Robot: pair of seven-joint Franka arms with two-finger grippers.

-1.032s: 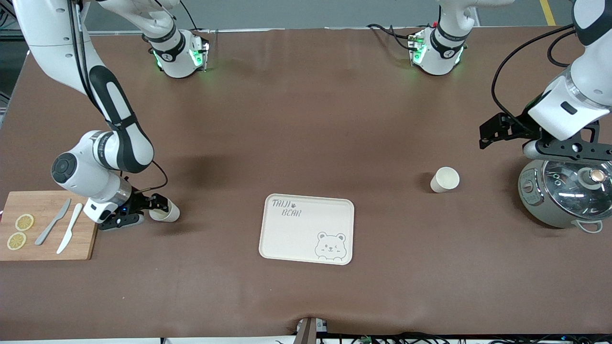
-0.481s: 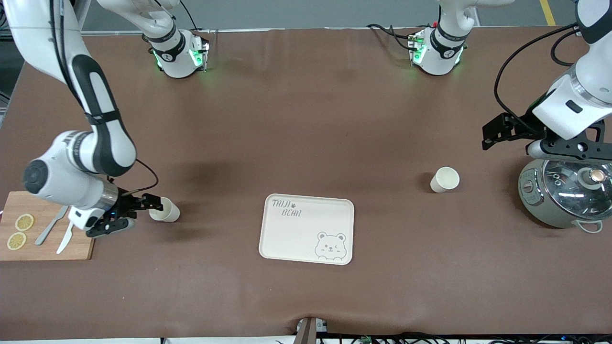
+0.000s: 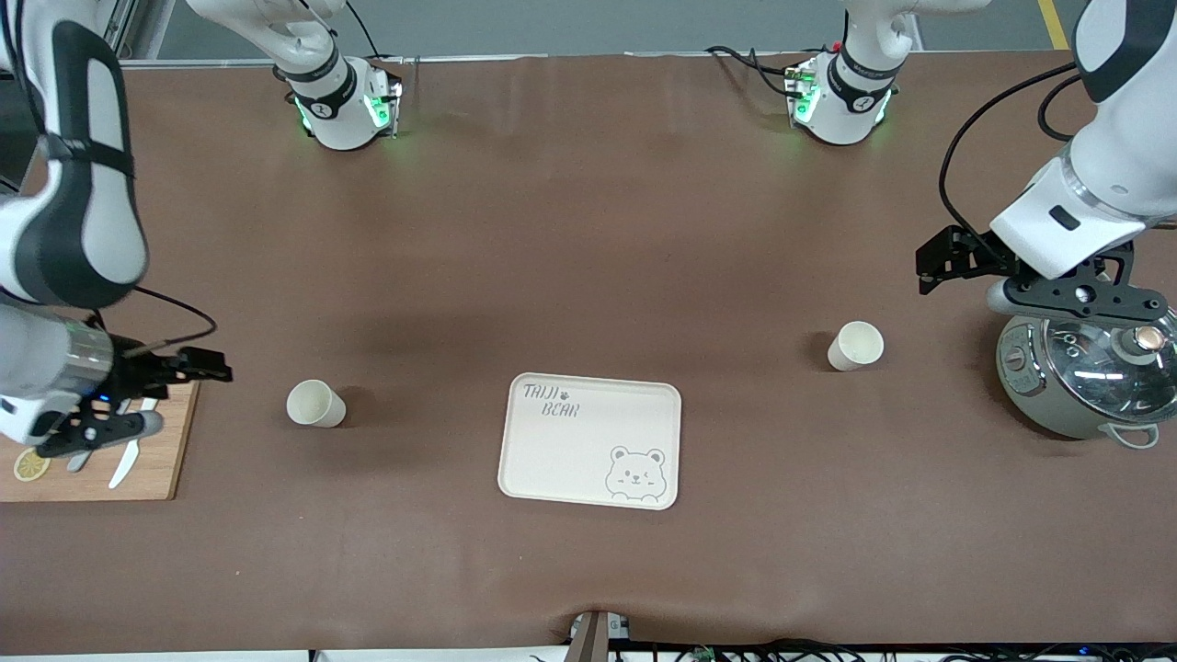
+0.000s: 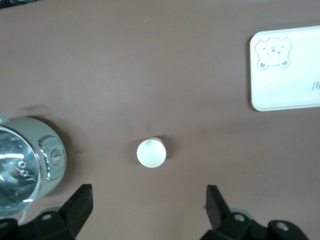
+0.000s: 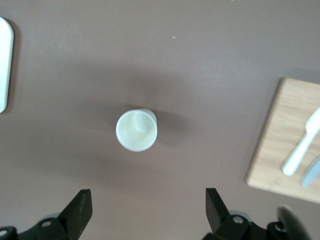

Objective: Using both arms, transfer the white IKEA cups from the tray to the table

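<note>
Two white cups stand upright on the brown table. One cup (image 3: 315,405) is between the cutting board and the bear tray (image 3: 570,450); it also shows in the right wrist view (image 5: 136,130). My right gripper (image 3: 184,395) is open and empty, up over the board's edge, apart from this cup; its jaws (image 5: 149,210) stand wide. The other cup (image 3: 855,346) is between the tray and the cooker, and shows in the left wrist view (image 4: 151,152). My left gripper (image 3: 956,276) is open and empty, up by the cooker, with wide jaws (image 4: 149,210).
A wooden cutting board (image 3: 156,460) with two knives and lemon slices lies at the right arm's end. A grey cooker with a glass lid (image 3: 1085,377) stands at the left arm's end. The tray holds nothing.
My right gripper has drawn away from the cup by the board, rising over the board's edge; the cup stays upright. My left gripper shifted slightly by the cooker.
</note>
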